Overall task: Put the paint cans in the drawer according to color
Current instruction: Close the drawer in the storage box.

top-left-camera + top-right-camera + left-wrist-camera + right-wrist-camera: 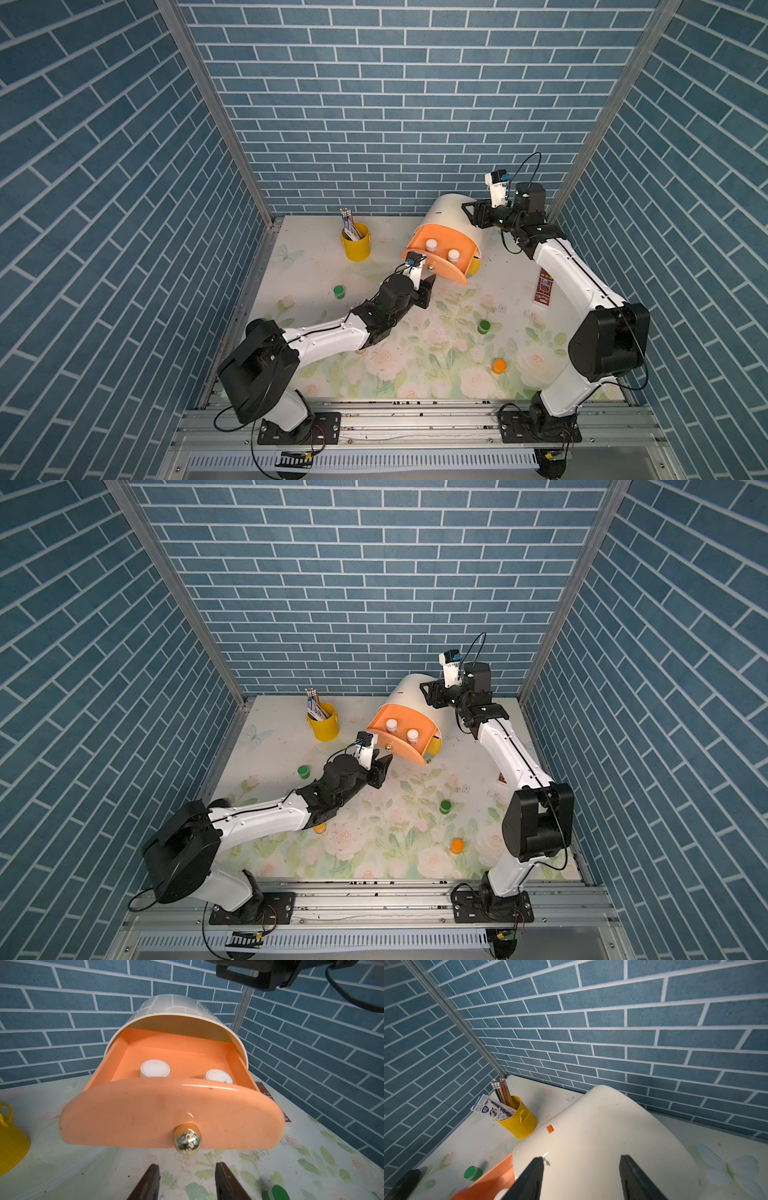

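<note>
While two white-lidded paint cans point(155, 1068) sit in the pulled-out peach drawer point(172, 1113), left hand point(187, 1165) hangs released, empty, just short of its round metal knob point(187, 1141). Likely closing next: push square on the front. Right hand point(581, 1157), released, over the white round-topped chest point(602, 1126), should brace.

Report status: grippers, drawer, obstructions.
Left gripper open, just short of knob. Right gripper open over chest top. Peach drawer out, two white cans inside. Nothing blocking knob.
</note>
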Robot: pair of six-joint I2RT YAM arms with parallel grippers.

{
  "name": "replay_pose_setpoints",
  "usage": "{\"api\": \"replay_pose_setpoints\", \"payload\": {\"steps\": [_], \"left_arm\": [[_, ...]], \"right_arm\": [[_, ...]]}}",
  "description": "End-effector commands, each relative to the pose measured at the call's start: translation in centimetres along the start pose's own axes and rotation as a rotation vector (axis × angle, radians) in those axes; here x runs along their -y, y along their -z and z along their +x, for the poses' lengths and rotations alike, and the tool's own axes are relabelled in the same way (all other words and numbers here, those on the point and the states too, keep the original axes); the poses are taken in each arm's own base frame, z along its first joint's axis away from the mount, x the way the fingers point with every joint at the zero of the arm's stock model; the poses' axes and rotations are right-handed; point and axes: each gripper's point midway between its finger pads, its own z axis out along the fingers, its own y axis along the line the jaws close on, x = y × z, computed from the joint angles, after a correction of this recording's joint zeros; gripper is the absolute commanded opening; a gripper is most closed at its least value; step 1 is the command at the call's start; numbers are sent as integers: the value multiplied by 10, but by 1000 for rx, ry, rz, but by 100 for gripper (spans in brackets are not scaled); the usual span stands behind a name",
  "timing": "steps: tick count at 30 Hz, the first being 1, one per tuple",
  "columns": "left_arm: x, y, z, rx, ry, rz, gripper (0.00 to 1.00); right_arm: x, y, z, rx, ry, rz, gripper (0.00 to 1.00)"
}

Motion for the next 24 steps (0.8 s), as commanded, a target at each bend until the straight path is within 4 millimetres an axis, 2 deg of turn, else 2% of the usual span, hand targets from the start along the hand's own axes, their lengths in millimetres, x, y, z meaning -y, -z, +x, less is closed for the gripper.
{"api": "replay_pose_setpoints", "payload": {"steps": [1,14,24], "left_arm": [[5,-6,-9,19,-1,5,47],[5,-19,-11,13,1,-14,40],[3,-25,-14,17,18,-27,25]], "right_arm": [[2,-7,7,-10,35,-14,62],[9,-20,16,-56,29,-12,62],[12,-24,22,-72,28,-4,62]]}}
